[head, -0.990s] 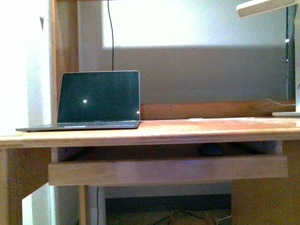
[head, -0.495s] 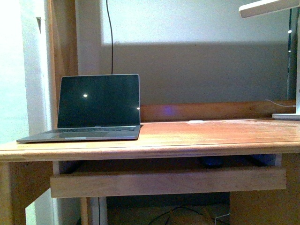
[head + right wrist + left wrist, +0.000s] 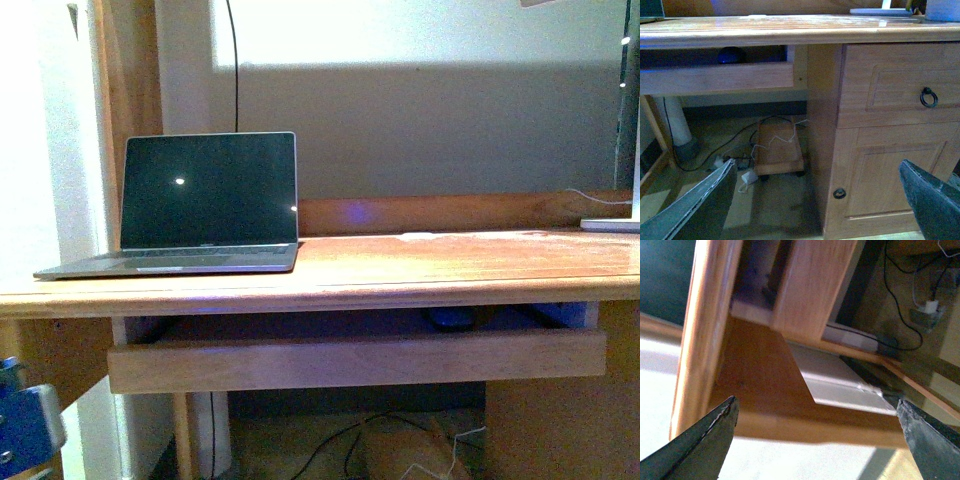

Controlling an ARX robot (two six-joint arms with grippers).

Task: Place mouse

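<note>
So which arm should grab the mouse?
Right, probably. The mouse sits in the tray, right of centre, and the camera by the open right pincer sees it; the one by the left pincer does not.

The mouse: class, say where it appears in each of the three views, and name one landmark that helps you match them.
Front view: the mouse lies dark in the tray under the desktop, right of centre.
Left wrist view: not in it.
Right wrist view: the mouse shows in the shadowed gap under the desktop.
Shared landmark: the tray's front board, in front of the mouse in both.
</note>
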